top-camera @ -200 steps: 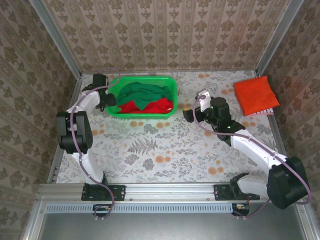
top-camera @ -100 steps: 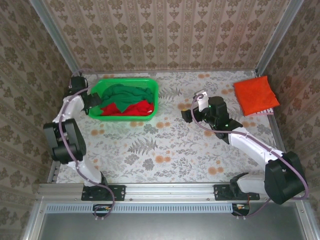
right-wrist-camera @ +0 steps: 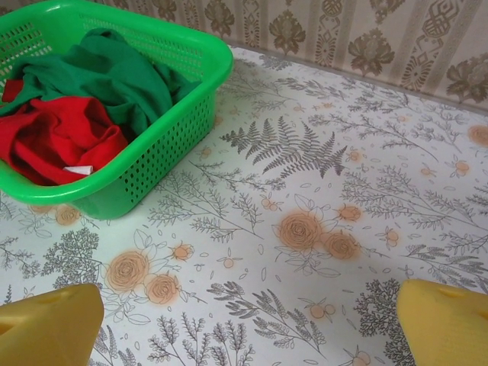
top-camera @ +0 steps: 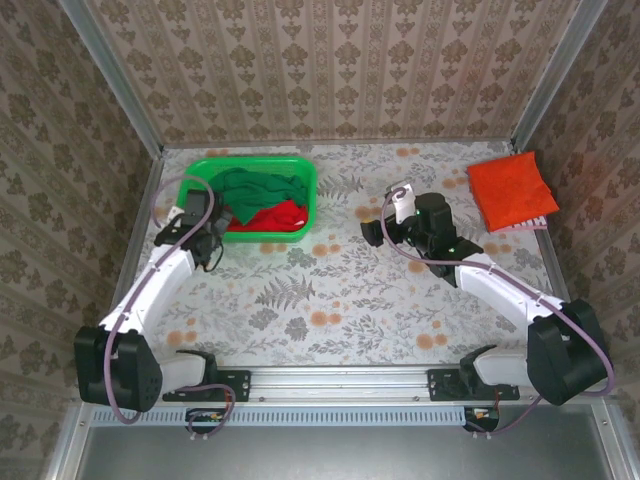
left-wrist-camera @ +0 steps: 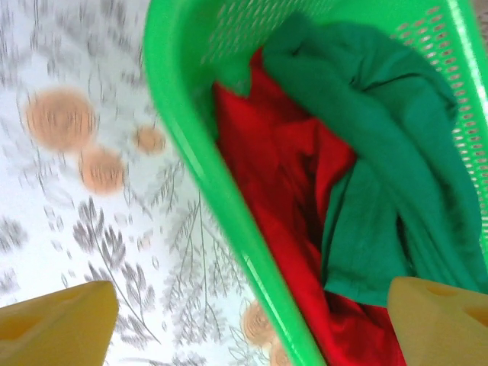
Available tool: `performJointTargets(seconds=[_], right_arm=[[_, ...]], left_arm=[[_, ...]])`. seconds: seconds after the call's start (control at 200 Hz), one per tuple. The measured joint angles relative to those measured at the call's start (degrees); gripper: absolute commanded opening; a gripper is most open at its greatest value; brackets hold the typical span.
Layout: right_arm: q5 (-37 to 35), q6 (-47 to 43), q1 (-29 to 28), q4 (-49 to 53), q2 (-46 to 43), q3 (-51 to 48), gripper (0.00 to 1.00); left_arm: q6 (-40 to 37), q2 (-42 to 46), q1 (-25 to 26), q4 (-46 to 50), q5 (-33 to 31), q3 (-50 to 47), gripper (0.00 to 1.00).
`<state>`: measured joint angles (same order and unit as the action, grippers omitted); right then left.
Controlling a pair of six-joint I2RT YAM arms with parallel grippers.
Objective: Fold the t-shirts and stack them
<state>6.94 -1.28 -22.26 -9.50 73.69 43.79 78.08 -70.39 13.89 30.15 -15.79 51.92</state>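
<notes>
At the far left of the desk (top-camera: 330, 290), my left hand (left-wrist-camera: 252, 313) hangs fingers wide apart and empty over the near rim of the green basket (top-camera: 250, 160). Inside it the dark green t-shirt (top-camera: 262, 187) lies bunched on top of the red t-shirt (top-camera: 268, 215). The orange-red t-shirt (top-camera: 512, 190) sits folded at the far right corner, well apart. My right hand (right-wrist-camera: 252, 316), also spread and empty, waits mid-desk facing the basket. As I judge it, the green shirt comes out first. I should clear the rim, drop onto a raised fold of green alone, pinch without catching red cloth or lattice, then lift straight up so the basket stays put.
</notes>
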Motion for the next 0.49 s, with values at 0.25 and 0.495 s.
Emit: performJointTargets(seconds=[0.25,0.495], right_arm=[[1.3,0.2,0.0,-1.0,1.3,0.0,1.0],[1.3,0.1,0.0,-1.0,1.3,0.0,1.0]], left_arm=[[17.2,-7.6,3.8,-3.9,4.8,-1.7,0.67],[20.3,-13.6,3.7,-6.3,6.6,2.5,0.4]])
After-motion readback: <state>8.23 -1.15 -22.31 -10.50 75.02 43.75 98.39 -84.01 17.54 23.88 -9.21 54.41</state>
